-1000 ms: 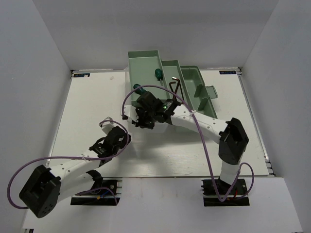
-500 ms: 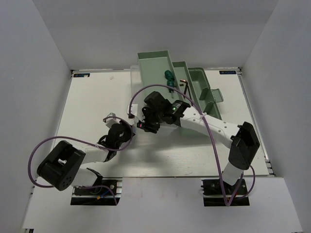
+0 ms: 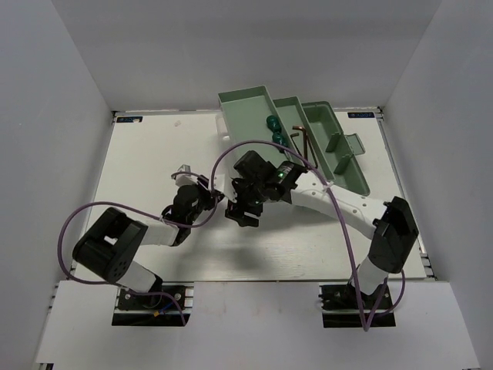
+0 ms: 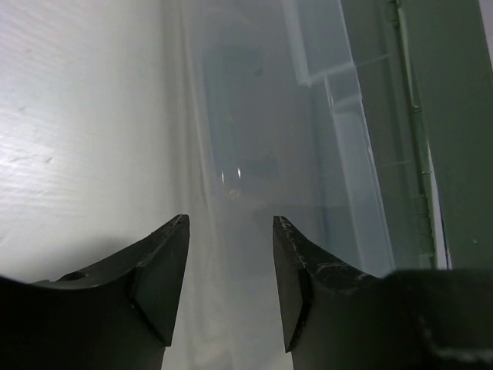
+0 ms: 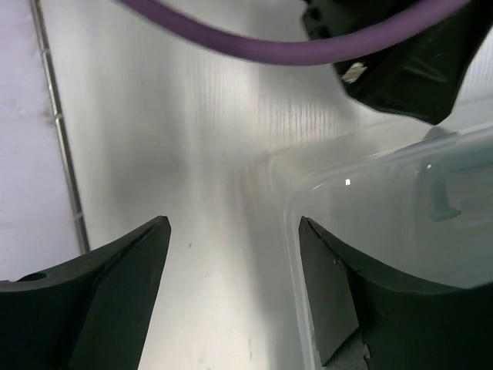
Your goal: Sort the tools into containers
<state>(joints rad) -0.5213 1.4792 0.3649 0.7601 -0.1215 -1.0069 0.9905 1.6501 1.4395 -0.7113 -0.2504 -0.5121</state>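
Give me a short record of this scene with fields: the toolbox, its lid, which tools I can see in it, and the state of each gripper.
toolbox: mint-green, open, trays stepped out, at the far side of the table
lid: translucent, close in front of both grippers
screwdrivers: two, green-handled, in the trays; exact compartment unclear
hex keys: dark, in the trays beside the screwdrivers
wrenches: not visible
left gripper: open, empty, facing the lid
right gripper: open, empty, over the lid's corner
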